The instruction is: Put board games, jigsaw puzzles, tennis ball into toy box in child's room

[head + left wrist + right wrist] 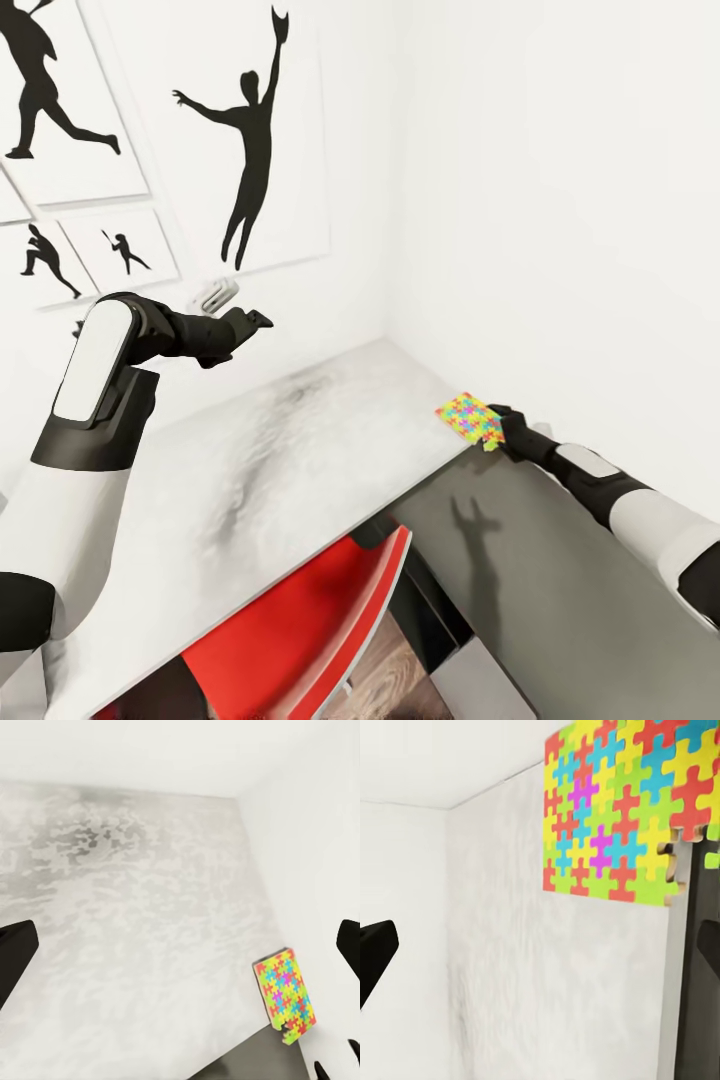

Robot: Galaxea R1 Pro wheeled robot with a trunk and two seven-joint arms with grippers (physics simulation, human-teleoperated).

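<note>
- The right pincer (pixel 497 428) sits at the table's right edge by the far corner, open and just short of the near edge of a jigsaw puzzle (pixel 470 418).
- The puzzle lies flat on the pale table (pixel 300 450), next to the white wall.
- The left pincer (pixel 262 321) hangs above the table's far left part, its fingers (pixel 16 952) apart and empty.
- A red chair (pixel 300 630) stands tucked under the table's near edge.
- Black silhouette pictures (pixel 250 130) hang on the wall.

The right wrist view's edge cuts off your flat multicoloured jigsaw puzzle square (pixel 615 810). The pale grey table top (pixel 300 450) hides most of the red chair (pixel 300 630).
</note>
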